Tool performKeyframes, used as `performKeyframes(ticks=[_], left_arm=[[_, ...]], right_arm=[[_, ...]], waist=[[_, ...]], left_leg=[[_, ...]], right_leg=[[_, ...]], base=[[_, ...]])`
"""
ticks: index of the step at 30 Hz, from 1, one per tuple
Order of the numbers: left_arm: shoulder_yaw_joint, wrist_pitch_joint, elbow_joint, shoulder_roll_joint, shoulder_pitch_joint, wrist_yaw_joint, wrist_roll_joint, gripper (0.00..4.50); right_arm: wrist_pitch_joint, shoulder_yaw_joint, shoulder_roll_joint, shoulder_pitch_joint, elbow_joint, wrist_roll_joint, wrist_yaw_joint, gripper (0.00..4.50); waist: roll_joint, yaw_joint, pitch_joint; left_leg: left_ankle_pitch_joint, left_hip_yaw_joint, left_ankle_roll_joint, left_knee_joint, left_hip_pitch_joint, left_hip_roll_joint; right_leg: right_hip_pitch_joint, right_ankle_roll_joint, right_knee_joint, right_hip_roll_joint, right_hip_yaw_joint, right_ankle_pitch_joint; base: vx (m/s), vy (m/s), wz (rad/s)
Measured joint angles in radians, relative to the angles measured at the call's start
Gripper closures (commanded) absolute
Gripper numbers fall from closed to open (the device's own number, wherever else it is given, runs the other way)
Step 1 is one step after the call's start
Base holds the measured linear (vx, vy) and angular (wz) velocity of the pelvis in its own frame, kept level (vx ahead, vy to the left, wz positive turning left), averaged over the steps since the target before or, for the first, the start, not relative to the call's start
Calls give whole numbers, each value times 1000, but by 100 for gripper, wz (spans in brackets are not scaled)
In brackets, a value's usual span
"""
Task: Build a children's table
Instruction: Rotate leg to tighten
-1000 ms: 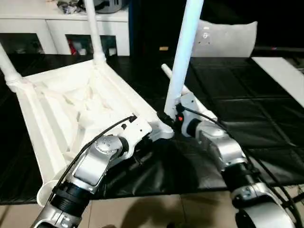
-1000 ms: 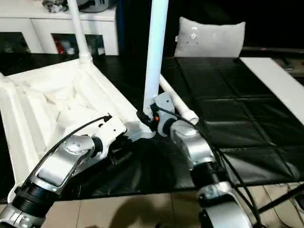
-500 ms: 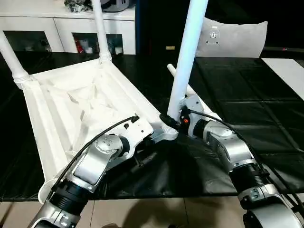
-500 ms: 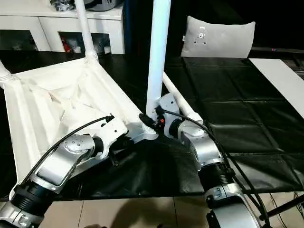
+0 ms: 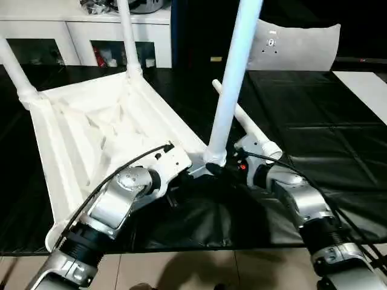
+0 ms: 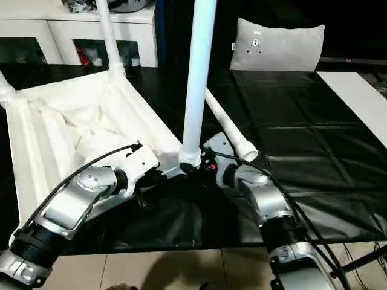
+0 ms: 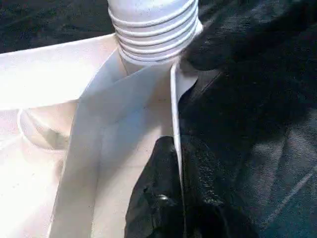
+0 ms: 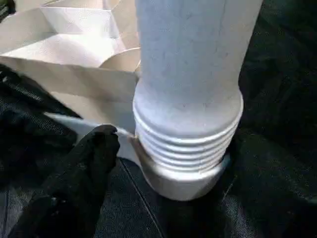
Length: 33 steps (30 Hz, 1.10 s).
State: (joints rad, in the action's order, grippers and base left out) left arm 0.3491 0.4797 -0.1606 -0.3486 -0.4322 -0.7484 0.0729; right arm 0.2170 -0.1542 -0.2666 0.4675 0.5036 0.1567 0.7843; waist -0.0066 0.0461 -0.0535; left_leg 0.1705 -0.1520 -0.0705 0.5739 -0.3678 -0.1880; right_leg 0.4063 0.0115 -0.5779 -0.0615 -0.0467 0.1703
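Left gripper (image 7: 181,198) clamps the tabletop (image 5: 91,133) rim; right gripper (image 8: 163,163), fingers apart, flanks the upright leg (image 5: 233,78); loose leg (image 5: 245,124) lies centre-right.

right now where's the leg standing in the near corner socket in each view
Left eye: upright leg, centre, top edge down to the tabletop corner.
Right eye: same leg, centre.
Left wrist: its threaded end at the top.
Right wrist: fills the middle.
Shared landmark: the ribbed threads above the corner socket.

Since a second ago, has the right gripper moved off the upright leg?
Yes. The right gripper has backed away from the upright leg, toward the loose leg lying on the black sheet.
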Motion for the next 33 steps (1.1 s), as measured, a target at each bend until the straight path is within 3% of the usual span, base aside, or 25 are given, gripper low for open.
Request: performKeyframes(ticks=[5, 12, 18, 24, 33], left_arm=[[1, -50, -24, -24, -14, -32, -1, 450], [22, -185, -63, -100, -32, -144, -2, 450], [52, -284, -75, -141, -32, -257, -16, 450], [74, -354, -83, -160, -33, -337, -22, 450], [91, -381, -82, -164, -36, -374, -27, 450]], right_arm=[[-10, -3, -58, -48, -55, 11, 86, 4], [-87, 13, -159, -66, -121, 31, 197, 4], [-134, 25, -167, -48, -144, 49, 274, 4], [-162, -12, -179, -41, -136, 65, 362, 4], [-167, -51, -175, -9, -88, 41, 417, 85]], waist=[[0, 13, 0], [0, 29, 0], [1, 56, -1], [1, 60, -1], [1, 61, -1]], left_leg=[[0, -2, -1, 0, -1, -3], [1, -5, -2, -4, -4, -4], [1, -9, -2, -3, -4, -4], [1, -12, -2, -2, -1, -4], [1, -15, -2, -2, -1, -5]], right_leg=[[1, -2, 0, 1, 0, -11], [6, 3, -1, 2, -2, -14], [5, 3, -1, 0, -2, -14], [3, 3, -1, -1, 0, -14], [3, 3, -2, -1, 0, -14]], base=[[0, 0, 0], [0, 0, 0], [0, 0, 0], [0, 0, 0], [0, 0, 0]])
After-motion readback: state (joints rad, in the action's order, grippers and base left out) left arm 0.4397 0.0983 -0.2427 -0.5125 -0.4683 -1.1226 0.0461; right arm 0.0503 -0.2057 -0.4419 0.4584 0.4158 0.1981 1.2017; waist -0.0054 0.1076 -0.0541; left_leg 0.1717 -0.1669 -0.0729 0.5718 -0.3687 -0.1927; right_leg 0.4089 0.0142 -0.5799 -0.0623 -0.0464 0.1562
